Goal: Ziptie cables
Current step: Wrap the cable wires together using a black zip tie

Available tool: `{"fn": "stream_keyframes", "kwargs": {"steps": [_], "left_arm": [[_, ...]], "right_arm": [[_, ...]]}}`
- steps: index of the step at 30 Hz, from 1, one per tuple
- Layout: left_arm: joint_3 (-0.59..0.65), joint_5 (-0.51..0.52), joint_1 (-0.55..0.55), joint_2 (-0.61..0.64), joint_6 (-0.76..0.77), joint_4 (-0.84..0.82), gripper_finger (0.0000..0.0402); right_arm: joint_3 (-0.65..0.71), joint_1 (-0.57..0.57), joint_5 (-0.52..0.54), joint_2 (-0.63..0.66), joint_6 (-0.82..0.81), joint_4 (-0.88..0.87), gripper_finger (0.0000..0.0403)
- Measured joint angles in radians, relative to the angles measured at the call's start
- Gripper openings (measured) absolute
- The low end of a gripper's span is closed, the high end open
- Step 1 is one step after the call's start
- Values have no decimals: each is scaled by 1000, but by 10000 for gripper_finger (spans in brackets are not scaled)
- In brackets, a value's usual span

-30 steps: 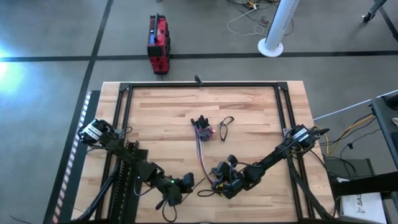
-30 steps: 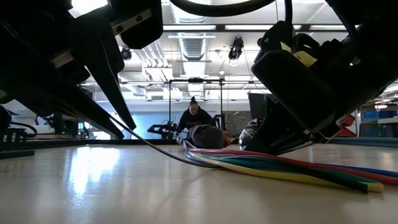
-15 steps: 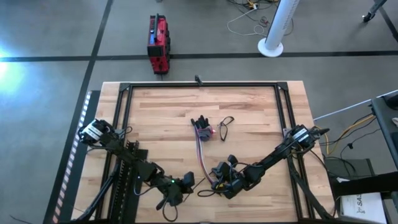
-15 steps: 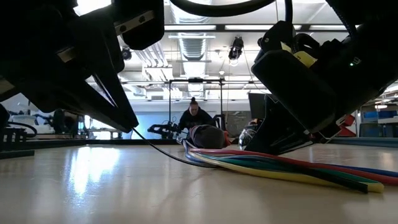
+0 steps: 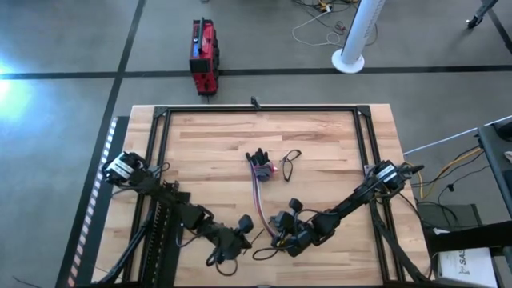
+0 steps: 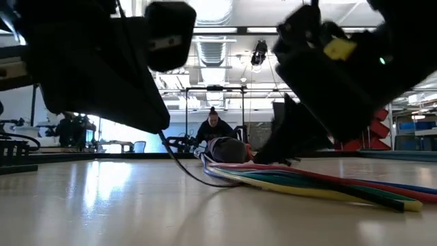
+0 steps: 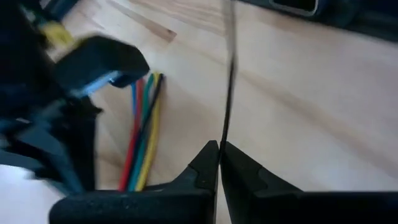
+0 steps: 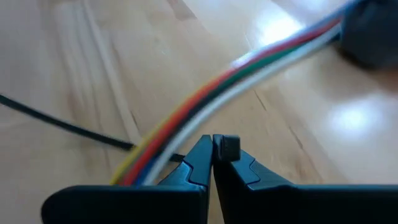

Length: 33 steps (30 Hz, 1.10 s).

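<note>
The cables (image 5: 258,192) lie on the desk (image 5: 320,152), long axis running roughly 12 to 6 o'clock from desk centre toward the near edge in the high view. The ziptie (image 7: 229,81) passes beneath the near end of the bundle, crossing it almost at right angles. The left end effector (image 7: 219,163) is closed on one end of the ziptie, at 8 o'clock from the bundle's near end. The right end effector (image 8: 212,155) is closed on the small ziptie head (image 8: 229,145), just beside the cables at 4 o'clock. Judgement: the next move depends on bringing the strap tail over the bundle toward the head; the right arm is nearer.
</note>
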<state>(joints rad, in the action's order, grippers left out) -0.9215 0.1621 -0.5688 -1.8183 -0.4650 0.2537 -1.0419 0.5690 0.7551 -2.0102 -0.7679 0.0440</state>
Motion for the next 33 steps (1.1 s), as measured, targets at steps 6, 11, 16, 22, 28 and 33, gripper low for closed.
{"fn": "stream_keyframes", "kwargs": {"steps": [6, 11, 16, 22, 28, 33], "left_arm": [[0, -132, 51, 0, 167, -3, 0], [0, -183, 70, 0, 253, -4, 0], [0, -228, 91, 0, 339, -3, 0], [0, -315, 143, -16, 484, 6, 0], [0, -422, 190, -60, 616, 44, 0], [0, -443, 193, -61, 656, 56, 0]], "right_arm": [[-66, 4, 42, 2, 161, -13, 0], [-112, 18, 89, 4, 271, -23, 0], [-153, 29, 110, 4, 366, -45, 0], [-193, 31, 110, 5, 523, -47, 0], [-236, 31, 111, 5, 650, -102, 0], [-280, 31, 111, 1, 676, -248, 0]]}}
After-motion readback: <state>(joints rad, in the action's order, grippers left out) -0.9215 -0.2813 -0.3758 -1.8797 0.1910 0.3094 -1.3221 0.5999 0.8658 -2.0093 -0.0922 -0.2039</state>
